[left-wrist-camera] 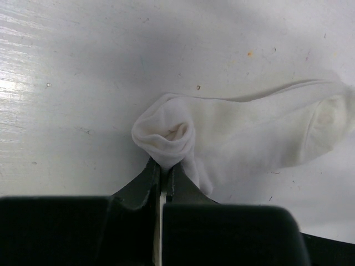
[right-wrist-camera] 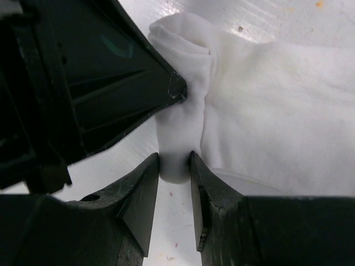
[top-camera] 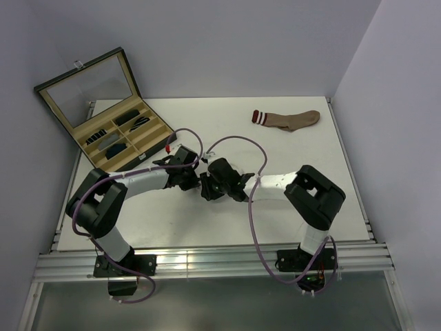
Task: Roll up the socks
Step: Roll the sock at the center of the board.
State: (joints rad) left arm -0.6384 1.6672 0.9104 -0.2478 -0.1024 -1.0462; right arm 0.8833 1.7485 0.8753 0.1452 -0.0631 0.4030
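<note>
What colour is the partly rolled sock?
White sock; the left wrist view shows it best.

Box (top-camera: pixel 88 93) back left, sock (top-camera: pixel 289 119) back right — on table (top-camera: pixel 227 141)

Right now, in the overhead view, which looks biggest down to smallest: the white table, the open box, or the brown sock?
1. white table
2. open box
3. brown sock
No close calls.
</note>
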